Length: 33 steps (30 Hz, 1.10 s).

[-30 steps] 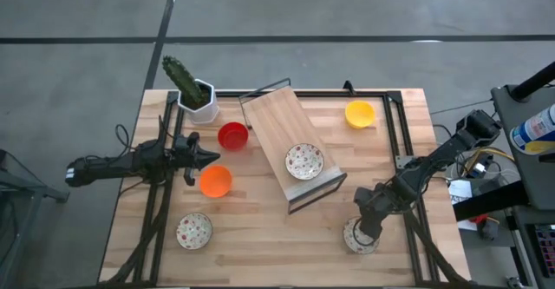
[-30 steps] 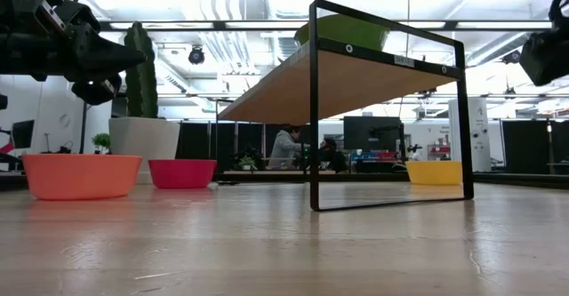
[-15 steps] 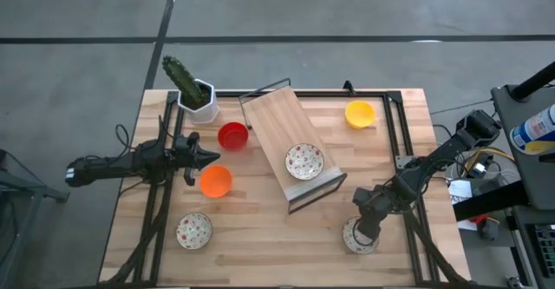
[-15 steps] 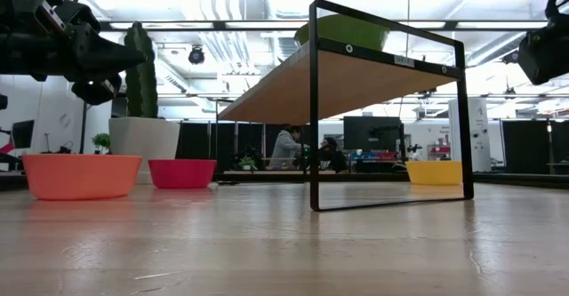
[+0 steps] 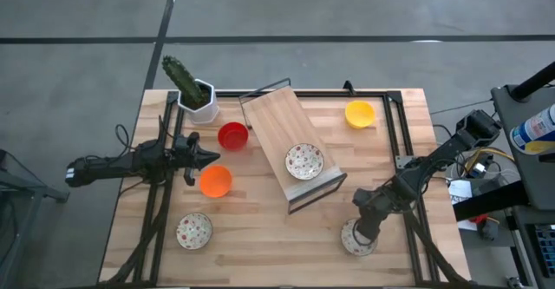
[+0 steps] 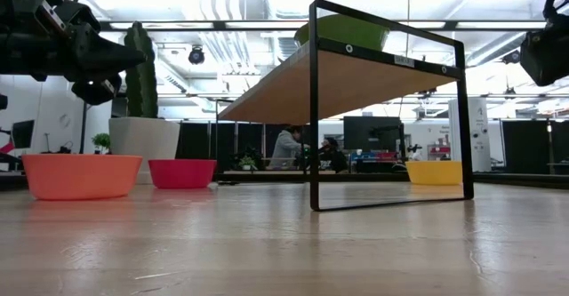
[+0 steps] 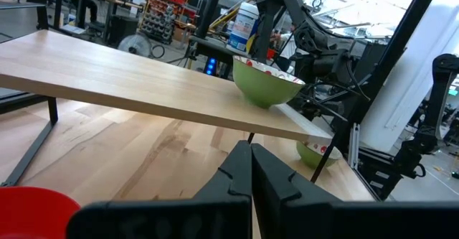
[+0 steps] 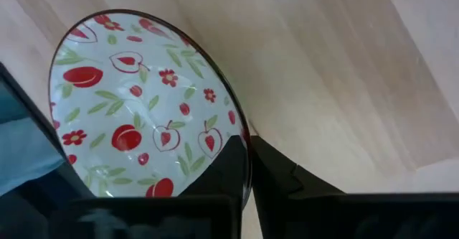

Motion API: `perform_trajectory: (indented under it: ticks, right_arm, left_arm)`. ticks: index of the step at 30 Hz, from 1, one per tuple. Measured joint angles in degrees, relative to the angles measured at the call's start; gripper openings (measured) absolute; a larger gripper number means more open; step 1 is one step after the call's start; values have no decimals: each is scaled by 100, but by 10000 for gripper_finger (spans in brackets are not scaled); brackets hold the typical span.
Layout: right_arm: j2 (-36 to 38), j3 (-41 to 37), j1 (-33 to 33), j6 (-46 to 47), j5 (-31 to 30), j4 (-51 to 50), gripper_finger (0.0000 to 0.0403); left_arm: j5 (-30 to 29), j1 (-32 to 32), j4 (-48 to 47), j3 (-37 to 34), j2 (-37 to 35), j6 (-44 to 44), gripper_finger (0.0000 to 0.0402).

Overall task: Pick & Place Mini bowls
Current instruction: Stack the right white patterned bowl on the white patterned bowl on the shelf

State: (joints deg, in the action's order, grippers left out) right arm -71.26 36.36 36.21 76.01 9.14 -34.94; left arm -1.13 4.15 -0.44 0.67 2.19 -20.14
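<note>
Six mini bowls are in view. A white red-patterned one [image 5: 304,160] sits on the tilted wooden shelf [image 5: 277,120]. A second [image 5: 194,230] stands at the near left. My right gripper [image 5: 368,226] is shut on the third [image 8: 136,102], at the near right. The red bowl [image 5: 232,135], orange bowl [image 5: 215,181] and yellow bowl [image 5: 359,114] rest on the table. My left gripper [image 5: 208,157] hovers shut between the red and orange bowls, pointing toward the shelf. My right gripper pinches the patterned bowl's rim [image 8: 239,133] with one finger inside the bowl and one outside. The fingers come down on it from above, at a slant. The bowl appears to sit upright on the table.
A cactus in a white pot [image 5: 195,94] stands at the far left corner. The shelf's black wire frame [image 6: 313,109] rises mid-table. Black rails [image 5: 401,137] run along the table's right side and rear. People sit at desks in the room beyond.
</note>
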Motion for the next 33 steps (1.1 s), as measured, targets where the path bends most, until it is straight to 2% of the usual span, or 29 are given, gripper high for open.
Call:
perform_trajectory:
  ticks: [6,16,20,27,33]
  right_arm:
    - [156,198,2,-72,489,-93,10]
    - [671,1057,-197,182,506,-623,9]
    - [792,1737,-424,163,502,-1259,9]
    - [609,3330,-1063,-185,479,-3063,9]
    - [313,4467,-1798,-553,294,-3818,10]
  left_arm:
    - [0,-1,0,-2,-1,0,0]
    - [0,-1,0,0,-1,0,0]
    - [1,0,-1,0,1,0,0]
    - [2,0,-1,-1,0,0,0]
    - [1,0,0,-1,-1,0,0]
